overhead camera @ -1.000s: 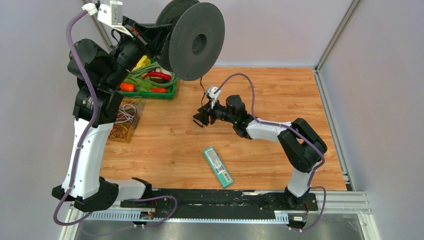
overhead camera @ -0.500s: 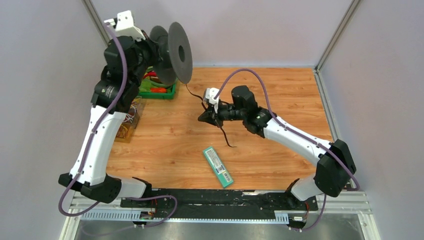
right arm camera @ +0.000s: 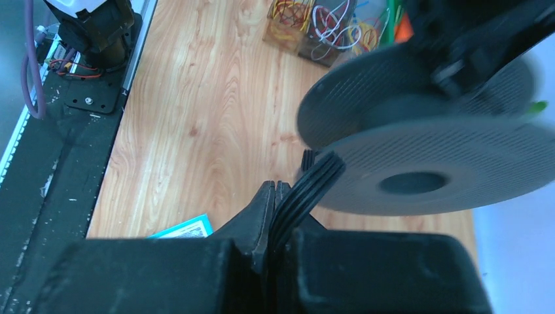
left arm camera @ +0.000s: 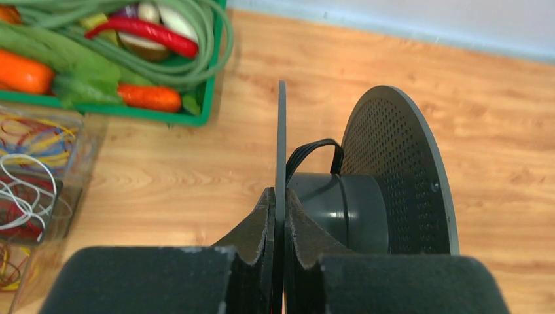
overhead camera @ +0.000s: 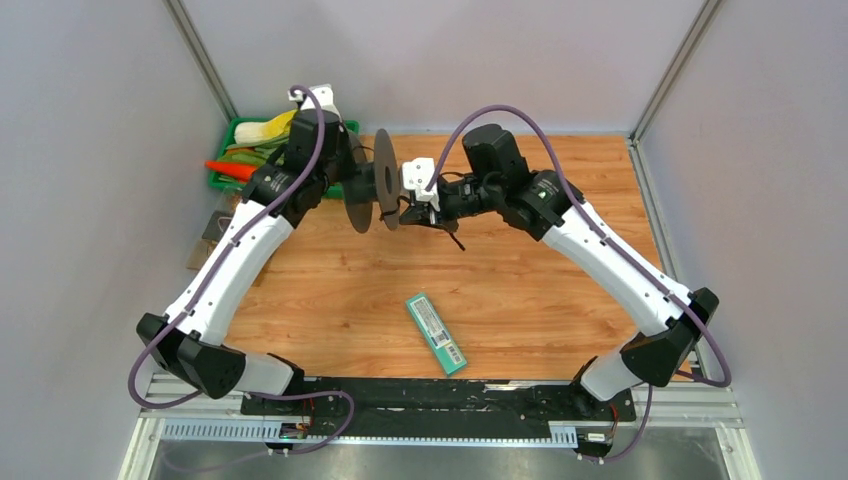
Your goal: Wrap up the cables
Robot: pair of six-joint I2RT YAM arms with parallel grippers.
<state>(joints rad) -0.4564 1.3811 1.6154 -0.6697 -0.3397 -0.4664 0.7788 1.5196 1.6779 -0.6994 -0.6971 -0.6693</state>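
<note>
Left wrist: left gripper point(left arm camera: 280, 199) clamps the spool point(left arm camera: 396, 176); right wrist: right gripper point(right arm camera: 275, 191) pinches cables point(right arm camera: 309, 188).

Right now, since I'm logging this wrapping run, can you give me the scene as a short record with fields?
left jaws: shut on the edge of one disc of the spool, discs upright
right jaws: shut on the cables, close beside the spool
cables: black strands, one loop arching off the spool's hub
table: teal box lying flat towards the front
back left: green tray of vegetables, clear box of coloured wires beside it
</note>
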